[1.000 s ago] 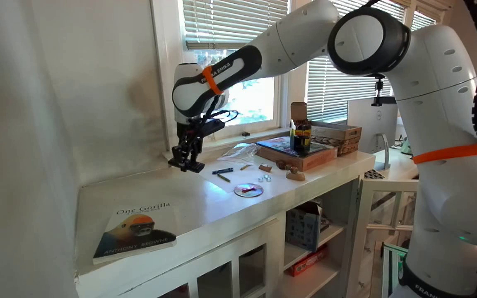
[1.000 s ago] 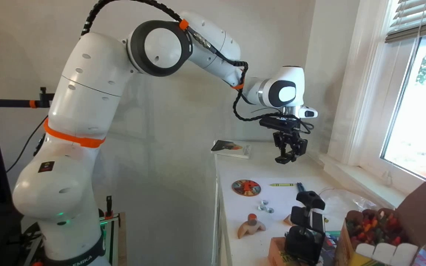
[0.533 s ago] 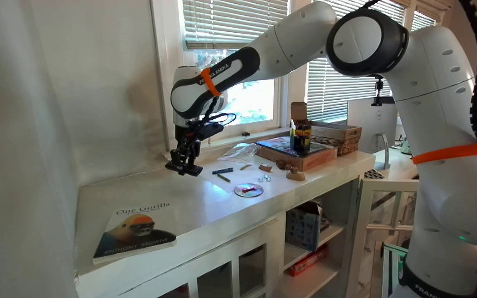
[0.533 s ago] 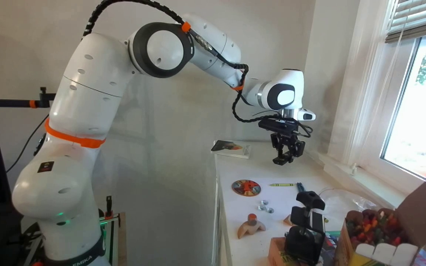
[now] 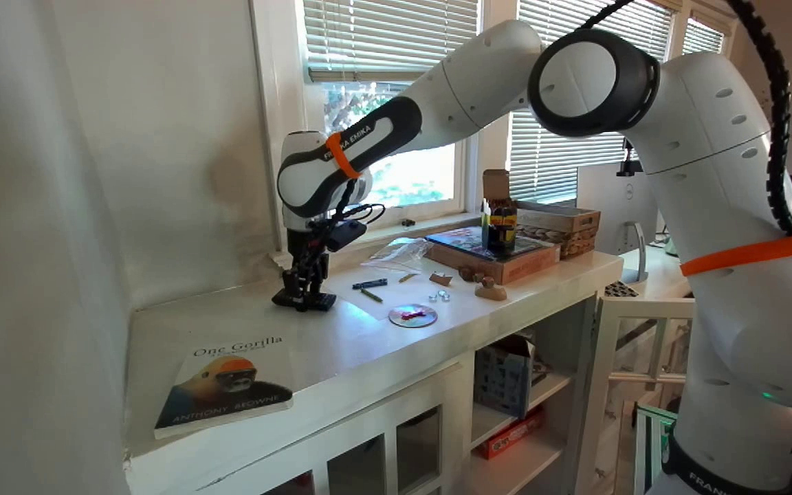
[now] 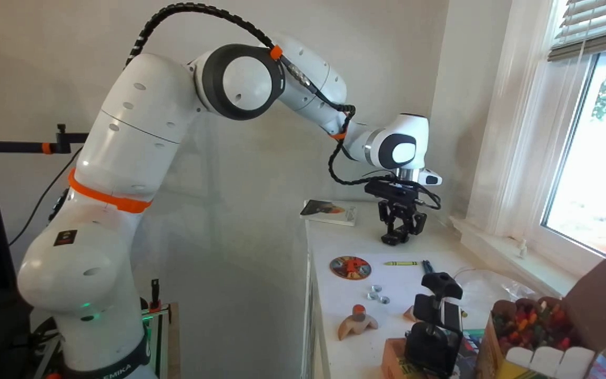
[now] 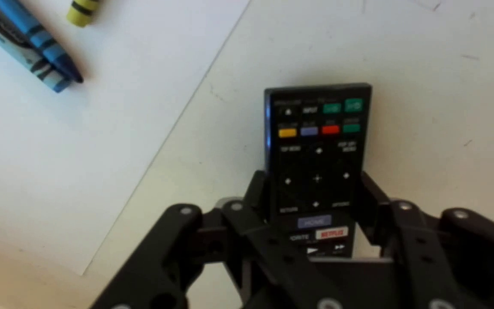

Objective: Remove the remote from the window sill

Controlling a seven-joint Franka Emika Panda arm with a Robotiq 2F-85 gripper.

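White worktop close below; pincer clamped across remote; if released too high, remote could drop and skid.

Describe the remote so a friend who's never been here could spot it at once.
Find the white countertop beneath the window, then follow the robot's arm down to its black claw. Gripped in that claw is the remote. Unlike the crayons and picture book nearby, it is a flat black bar with yellow, blue, red and green buttons and a red NETFLIX label.
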